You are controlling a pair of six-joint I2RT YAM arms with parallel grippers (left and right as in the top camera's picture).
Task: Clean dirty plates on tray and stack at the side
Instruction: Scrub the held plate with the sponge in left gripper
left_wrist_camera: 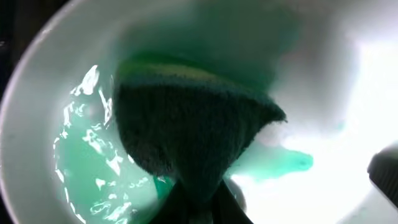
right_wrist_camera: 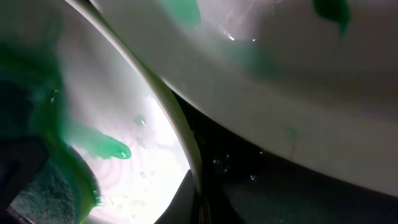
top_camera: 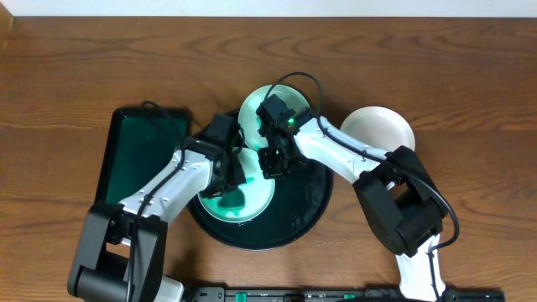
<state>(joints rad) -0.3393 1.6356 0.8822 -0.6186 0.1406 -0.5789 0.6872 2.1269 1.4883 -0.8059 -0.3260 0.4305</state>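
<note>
Mid-bench, your left hand (top_camera: 228, 172) clamps a sponge (left_wrist_camera: 186, 137) onto the smeared mint plate (top_camera: 256, 201) on the black tray (top_camera: 306, 210), your right hand (top_camera: 273, 159), grip impossible to tell, at its rim; press unevenly and the wet plate could skid.

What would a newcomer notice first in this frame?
The left tool and right tool crowd together over a pale plate on the round black tray at mid-table. The left wrist view is filled by a dark sponge pressed onto that plate, beside a glossy teal smear. A white plate sits off the tray, to the right.
</note>
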